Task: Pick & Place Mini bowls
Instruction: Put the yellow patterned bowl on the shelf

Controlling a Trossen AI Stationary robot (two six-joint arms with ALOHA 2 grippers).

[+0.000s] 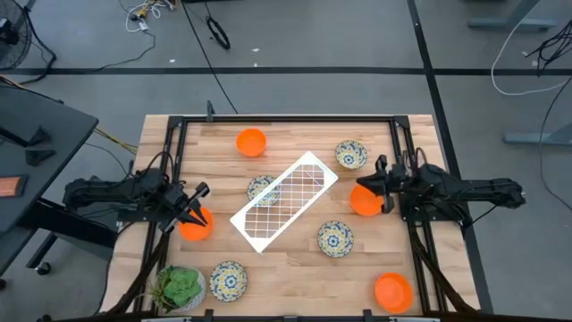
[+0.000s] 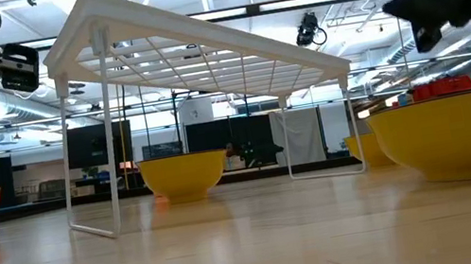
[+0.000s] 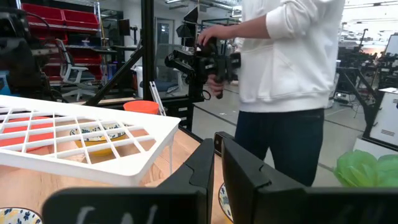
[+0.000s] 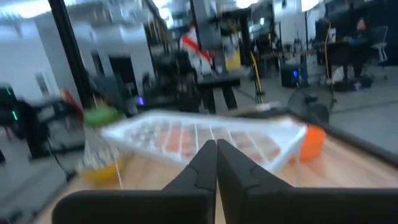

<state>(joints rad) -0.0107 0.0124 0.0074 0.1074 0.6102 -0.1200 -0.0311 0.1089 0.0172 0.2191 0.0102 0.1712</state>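
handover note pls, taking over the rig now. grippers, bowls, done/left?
Left gripper: shut, empty, above the orange bowl at left edge.
Right gripper: shut, empty, above the orange bowl at right.
Other orange bowls: far side, near right corner.
Patterned bowls: under the rack, far right, centre-right, near left.
Wire rack centre, plant near left corner.
Done: no bowl held. Left: apparently all picks.

The rack point(image 1: 284, 200) stands at the table's point(image 1: 295, 268) middle, bowls lie all around it, and the plant point(image 1: 180, 288) sits at the near left corner.
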